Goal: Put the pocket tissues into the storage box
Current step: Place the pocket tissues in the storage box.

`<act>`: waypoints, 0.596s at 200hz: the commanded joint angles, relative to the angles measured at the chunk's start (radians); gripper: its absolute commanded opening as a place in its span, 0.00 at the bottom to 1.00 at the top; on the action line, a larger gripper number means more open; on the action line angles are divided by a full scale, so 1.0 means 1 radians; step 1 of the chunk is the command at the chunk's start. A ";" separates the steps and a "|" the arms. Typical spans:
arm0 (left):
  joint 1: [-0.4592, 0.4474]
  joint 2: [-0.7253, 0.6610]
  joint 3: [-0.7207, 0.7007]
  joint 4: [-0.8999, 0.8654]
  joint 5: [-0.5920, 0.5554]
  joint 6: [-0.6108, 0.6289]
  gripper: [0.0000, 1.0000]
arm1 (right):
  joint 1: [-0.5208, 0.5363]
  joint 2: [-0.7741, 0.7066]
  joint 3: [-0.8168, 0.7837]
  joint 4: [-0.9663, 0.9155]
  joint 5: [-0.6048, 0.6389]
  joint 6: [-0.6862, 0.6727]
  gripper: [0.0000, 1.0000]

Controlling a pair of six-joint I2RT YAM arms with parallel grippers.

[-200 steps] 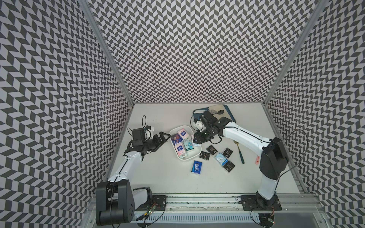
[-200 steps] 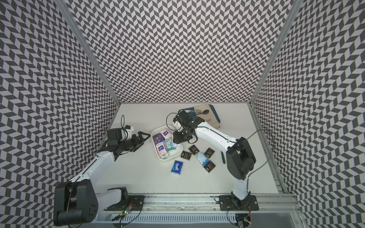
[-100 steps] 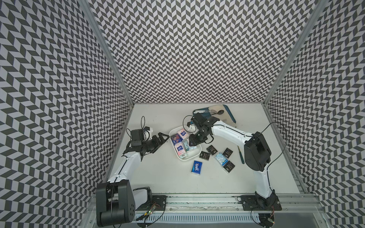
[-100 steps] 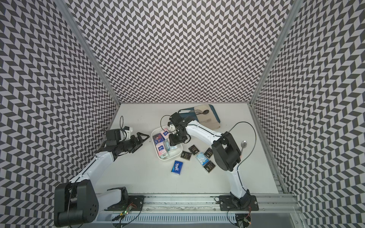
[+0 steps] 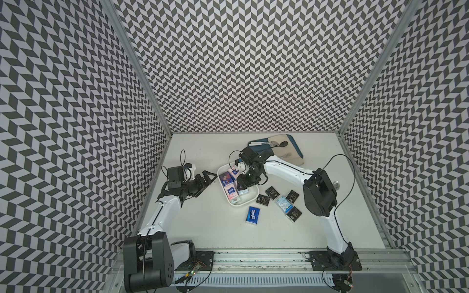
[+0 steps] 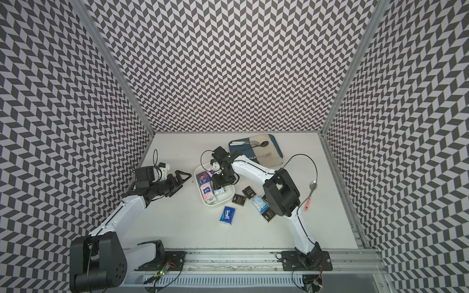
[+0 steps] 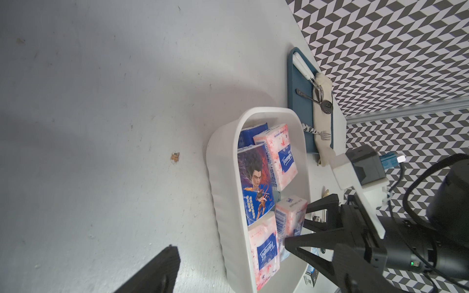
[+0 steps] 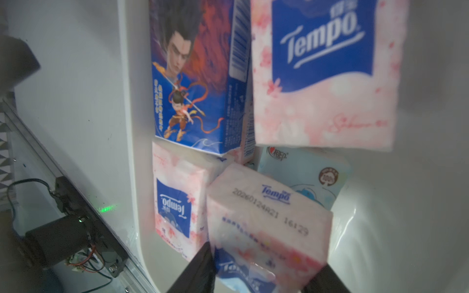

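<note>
White plastic walls with rounded corners bound the storage box, which sits near the middle of the table in both top views, its long axis running from the back toward the rail. Several pocket tissues already lie packed inside, a cartoon-printed blue packet hard against the wall nearer the left arm. The right gripper reaches down inside the rim, its jaws standing on either side of a tilted pink-white packet that leans on its neighbours. Both fingers sit at the packet's edges, and I cannot tell whether they press it or merely flank it. The left gripper hovers just off the box's rim on its own side, jaws spread wide with nothing between them. On the right arm's side, close to the box's front corner, lie four black packets, a pale blue packet and a dark blue packet, all flat on the table and apart from the rim. A blue tray lies near the back wall. The widest bare stretch of table runs in front of the box toward the rail, and another behind the left gripper.
</note>
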 commanded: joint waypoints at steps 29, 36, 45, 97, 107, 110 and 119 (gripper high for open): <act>0.009 -0.023 -0.017 0.013 0.024 0.009 1.00 | 0.003 -0.047 0.061 0.025 0.049 0.020 0.70; 0.008 -0.025 -0.020 0.015 0.024 0.008 1.00 | 0.002 -0.067 0.061 0.036 0.058 0.026 0.71; 0.009 -0.025 -0.021 0.016 0.026 0.006 1.00 | 0.000 -0.097 0.062 0.048 0.074 0.031 0.73; 0.006 -0.043 -0.021 0.022 0.014 0.006 1.00 | -0.010 -0.298 -0.093 0.057 0.237 0.018 0.81; 0.003 -0.045 -0.022 0.023 0.014 0.006 1.00 | -0.014 -0.341 -0.158 0.057 0.267 0.014 0.82; 0.002 -0.045 -0.022 0.023 0.015 0.006 1.00 | -0.015 -0.353 -0.178 0.057 0.277 0.013 0.82; -0.004 -0.045 -0.022 0.025 0.013 0.005 1.00 | -0.019 -0.388 -0.239 0.060 0.301 0.008 0.83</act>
